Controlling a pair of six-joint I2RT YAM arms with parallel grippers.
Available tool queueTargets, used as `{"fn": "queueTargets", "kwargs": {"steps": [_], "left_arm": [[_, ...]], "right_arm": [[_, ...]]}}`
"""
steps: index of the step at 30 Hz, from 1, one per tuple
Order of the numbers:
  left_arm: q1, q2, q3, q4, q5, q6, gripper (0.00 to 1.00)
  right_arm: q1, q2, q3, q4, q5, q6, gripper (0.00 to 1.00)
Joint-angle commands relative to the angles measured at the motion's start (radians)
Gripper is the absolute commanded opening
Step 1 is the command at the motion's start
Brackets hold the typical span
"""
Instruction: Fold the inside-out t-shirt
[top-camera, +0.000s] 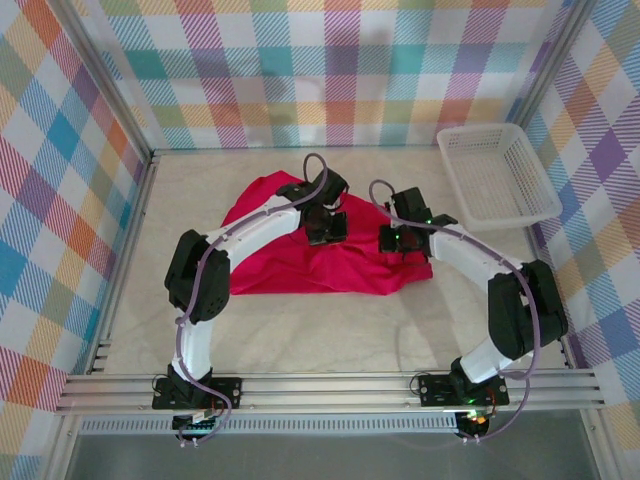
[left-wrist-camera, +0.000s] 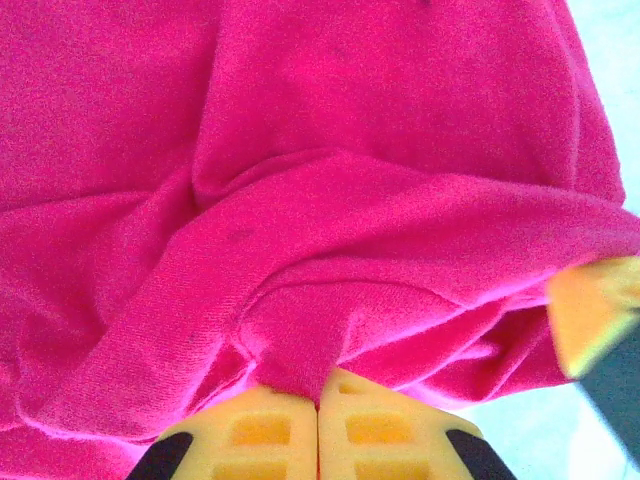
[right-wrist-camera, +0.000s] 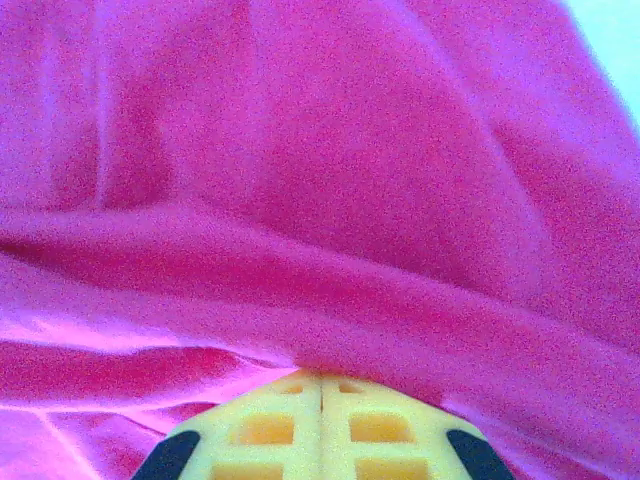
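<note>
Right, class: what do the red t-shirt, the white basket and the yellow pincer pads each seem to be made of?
The t-shirt: soft knit cloth, probably cotton or a blend; matte, wrinkled, faintly fuzzy up close.
The basket: likely moulded plastic; white, with slotted lattice walls.
The pads of the left pincer: apparently hard plastic; yellow, smooth, with moulded recesses.

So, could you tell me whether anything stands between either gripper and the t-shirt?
Nothing visible does. The left gripper and the right gripper are both shut, their fingertips directly on the t-shirt, with cloth bunched at them.
</note>
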Motion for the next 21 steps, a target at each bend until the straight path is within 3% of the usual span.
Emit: {"fn": "queueTargets", "kwargs": {"steps": [1,10,14,19,21], "left_arm": [[0.005,-0.044,-0.015,0.026,0.019,0.005,0.06],[0.006,0.045,0.049,0.050,0.031,0.002,0.09],[0.007,0.085,0.102,0.036,0.017,-0.002,0.10],[0.016,0.099,0.140,0.041,0.033,-0.019,0.09],[0.019,0.094,0.143,0.042,0.033,-0.026,0.09]], "right_arm": [[-0.010,-0.058,0.077,-0.049,0.030,-0.002,0.00],[-0.120,0.126,0.236,-0.064,0.052,-0.035,0.00],[-0.129,0.254,0.374,-0.204,0.009,-0.034,0.00],[-0.124,0.135,0.296,-0.183,-0.111,0.041,0.30],[-0.117,0.062,0.238,-0.169,-0.147,0.083,0.32]]}}
